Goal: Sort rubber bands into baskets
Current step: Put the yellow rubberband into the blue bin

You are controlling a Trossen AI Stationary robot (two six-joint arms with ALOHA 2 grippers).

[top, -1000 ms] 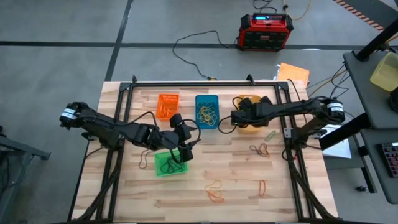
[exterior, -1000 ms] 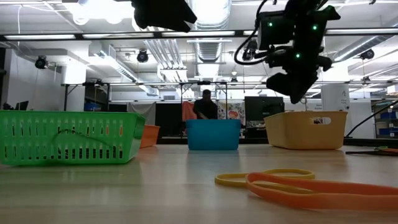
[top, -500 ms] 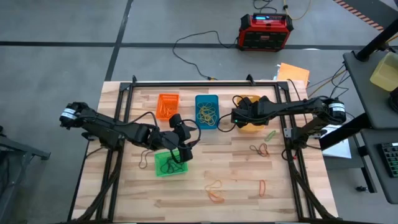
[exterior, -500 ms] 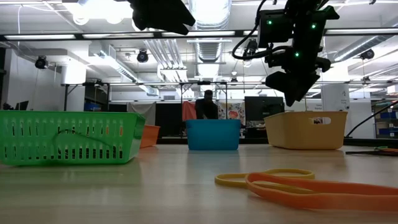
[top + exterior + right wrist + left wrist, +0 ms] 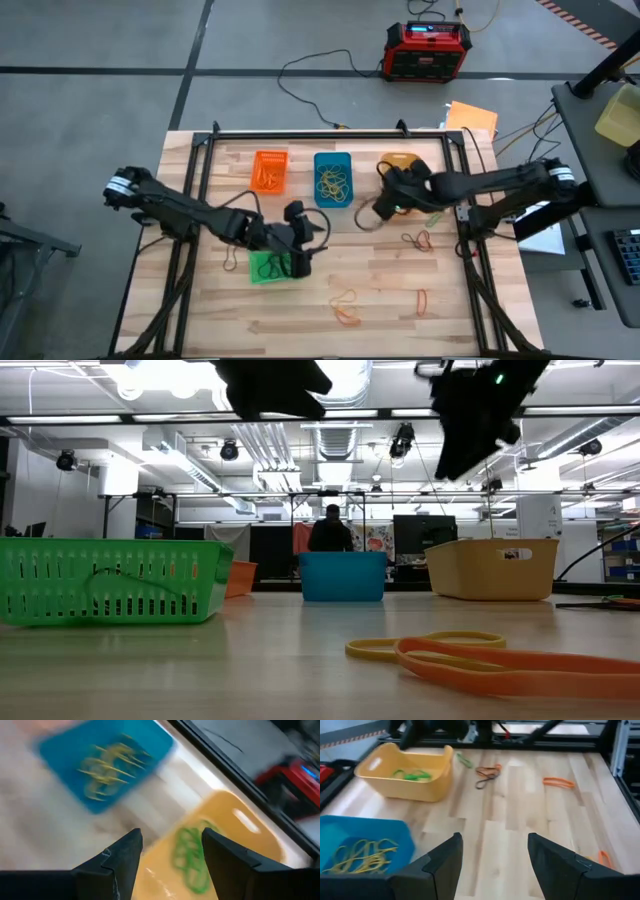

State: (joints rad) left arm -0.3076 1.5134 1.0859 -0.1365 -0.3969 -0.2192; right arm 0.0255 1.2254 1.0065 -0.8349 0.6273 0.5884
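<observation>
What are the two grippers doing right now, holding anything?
Left gripper: open, holding nothing, above the green basket.
Right gripper: open, holding nothing, over the yellow-orange basket.

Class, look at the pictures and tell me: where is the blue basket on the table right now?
In the high view, the blue basket sits near the table's far edge, between the orange basket on its left and the yellow-orange basket on its right, holding yellow rubber bands.
</observation>
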